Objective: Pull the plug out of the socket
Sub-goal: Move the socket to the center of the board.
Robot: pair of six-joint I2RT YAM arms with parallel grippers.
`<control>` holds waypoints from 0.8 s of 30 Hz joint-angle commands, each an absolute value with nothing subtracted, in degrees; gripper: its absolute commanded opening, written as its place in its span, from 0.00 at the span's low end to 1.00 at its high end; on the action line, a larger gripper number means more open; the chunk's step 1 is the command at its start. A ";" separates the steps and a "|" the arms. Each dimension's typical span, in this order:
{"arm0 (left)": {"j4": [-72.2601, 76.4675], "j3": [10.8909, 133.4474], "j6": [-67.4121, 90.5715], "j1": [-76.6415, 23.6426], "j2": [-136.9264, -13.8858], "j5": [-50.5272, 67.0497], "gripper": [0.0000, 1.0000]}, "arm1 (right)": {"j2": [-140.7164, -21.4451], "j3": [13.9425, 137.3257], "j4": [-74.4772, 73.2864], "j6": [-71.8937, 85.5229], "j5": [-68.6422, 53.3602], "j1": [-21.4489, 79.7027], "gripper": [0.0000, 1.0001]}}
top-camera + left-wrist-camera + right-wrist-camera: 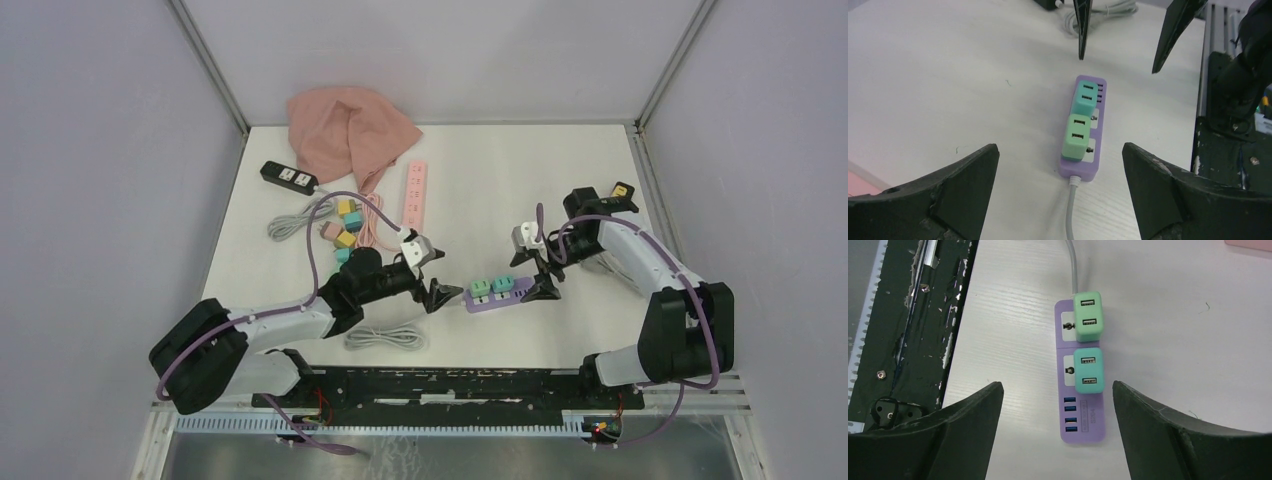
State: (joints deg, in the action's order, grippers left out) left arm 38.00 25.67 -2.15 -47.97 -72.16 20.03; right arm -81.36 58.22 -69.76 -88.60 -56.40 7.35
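The strip is lying on the table between the arms, with the green plug and teal plug sitting in it. The left gripper and right gripper are facing its opposite ends, both spread wide and empty, likely so one can be pinning the strip while the other is pulling.

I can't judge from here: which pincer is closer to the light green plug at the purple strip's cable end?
Left. The left pincer sits open just off the purple power strip's cable end, by the light green plug; the right pincer is beyond the USB end.
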 commanded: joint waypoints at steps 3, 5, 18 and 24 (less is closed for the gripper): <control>50.25 25.29 7.65 -47.20 -71.23 25.67 0.99 | -79.94 57.33 -63.45 -82.50 -53.67 10.23 0.86; 51.43 25.19 8.84 -47.19 -71.53 26.13 0.98 | -79.94 57.07 -62.15 -81.20 -52.34 11.13 0.85; 66.59 23.66 16.57 -47.20 -78.84 26.10 0.97 | -80.82 56.60 -59.71 -78.46 -50.01 14.07 0.85; 66.46 23.77 17.05 -47.15 -80.36 25.28 0.96 | -81.22 56.39 -58.57 -77.42 -48.75 15.24 0.85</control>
State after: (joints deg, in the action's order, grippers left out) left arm 61.91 22.22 14.63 -47.33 -79.92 24.60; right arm -81.34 56.62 -59.99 -78.63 -49.28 14.44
